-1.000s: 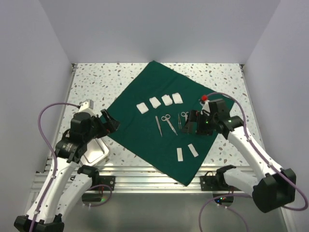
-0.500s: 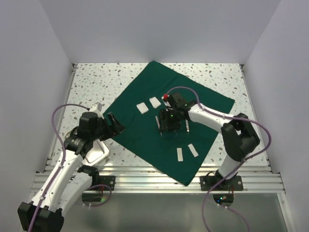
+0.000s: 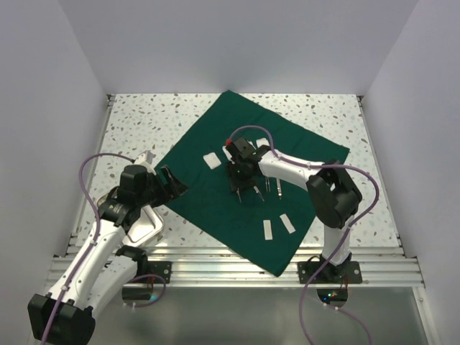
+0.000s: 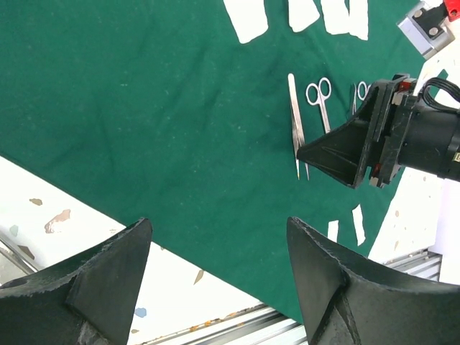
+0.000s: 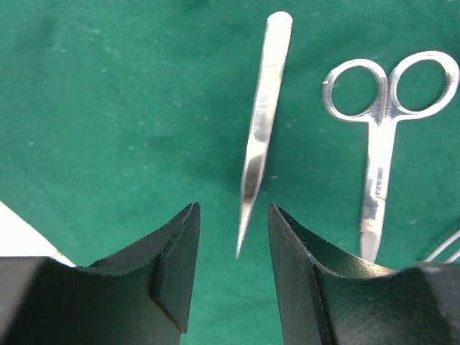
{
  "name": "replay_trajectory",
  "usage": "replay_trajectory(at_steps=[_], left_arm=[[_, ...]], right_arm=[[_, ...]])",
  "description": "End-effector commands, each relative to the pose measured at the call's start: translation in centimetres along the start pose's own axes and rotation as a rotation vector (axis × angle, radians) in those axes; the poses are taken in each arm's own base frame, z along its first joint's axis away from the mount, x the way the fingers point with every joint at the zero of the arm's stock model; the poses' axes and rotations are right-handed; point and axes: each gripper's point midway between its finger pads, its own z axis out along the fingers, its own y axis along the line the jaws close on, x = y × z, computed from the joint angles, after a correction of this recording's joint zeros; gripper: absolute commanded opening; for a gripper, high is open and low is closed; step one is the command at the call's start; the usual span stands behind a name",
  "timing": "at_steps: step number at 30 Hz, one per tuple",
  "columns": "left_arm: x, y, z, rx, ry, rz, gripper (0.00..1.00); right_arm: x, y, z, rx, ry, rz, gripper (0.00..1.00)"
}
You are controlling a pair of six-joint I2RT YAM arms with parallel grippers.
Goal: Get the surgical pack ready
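Right wrist view: right fingers [image 5: 172, 266] sit apart, straddling the tweezers [image 5: 262, 122] tip, nothing gripped yet. The surgical pack's green drape [image 3: 208, 201] lies spread flat on the desk [image 3: 144, 118]. Left fingers [image 4: 100, 280] hang open near its edge. Next, I'd guess: pinch squarely, then lift.

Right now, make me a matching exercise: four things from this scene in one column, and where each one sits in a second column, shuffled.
Things
1. tweezers
2. scissors
3. steel tray
4. two white strips

Places
A. on the bare table, left of the green drape
B. on the drape, tip between the open jaws of the right gripper
C. on the drape, near its corner closest to the arm bases
D. on the drape, just outside the right gripper's jaws

Pairs: 1-B, 2-D, 3-A, 4-C
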Motion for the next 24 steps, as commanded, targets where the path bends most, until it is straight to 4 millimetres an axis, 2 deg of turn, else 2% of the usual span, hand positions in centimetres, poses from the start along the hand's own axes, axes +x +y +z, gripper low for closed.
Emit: replay_trajectory(at_steps=[1, 7, 10, 11, 13, 16, 20, 21, 22, 24], left_arm=[[-0.6, -1.0, 0.1, 0.046, -0.029, -0.002, 0.79], [-0.7, -1.1, 0.2, 0.049, -0.028, -0.003, 0.77], [-0.8, -1.2, 0.2, 0.051, -0.028, -0.005, 0.76], [-0.8, -1.3, 0.2, 0.053, -0.025, -0.006, 0.75], [-0.9, -1.3, 0.2, 0.055, -0.027, -0.004, 0.75], [-0.8, -1.7, 0.6, 0.073, -0.013, -0.006, 0.74], [-0.5, -3.3, 1.4, 0.150, 0.028, 0.003, 0.71], [-0.3, -3.7, 2.0, 0.171, 0.053, 0.000, 0.71], [-0.1, -4.0, 2.3, 0.182, 0.066, -0.014, 0.70], [0.2, -5.2, 3.0, 0.235, 0.079, -0.016, 0.67]], right_arm=[[-1.0, -0.8, 0.1, 0.066, -0.021, -0.033, 0.46], [-0.3, -0.8, 1.4, 0.068, 0.002, -0.033, 0.38], [-0.3, -1.1, 1.5, 0.087, -0.007, -0.039, 0.28], [-0.5, -1.3, 1.4, 0.105, -0.018, -0.042, 0.22], [-0.4, -1.5, 1.2, 0.112, -0.025, -0.042, 0.17], [-0.6, -1.4, 0.6, 0.100, -0.038, -0.040, 0.01], [-0.5, 0.6, -1.2, -0.021, -0.068, -0.047, 0.00], [-1.7, 1.8, -2.7, -0.086, -0.135, -0.047, 0.00], [-0.5, 2.6, -3.0, -0.149, -0.113, -0.042, 0.00], [-0.5, 4.4, -4.5, -0.268, -0.158, -0.025, 0.00]])
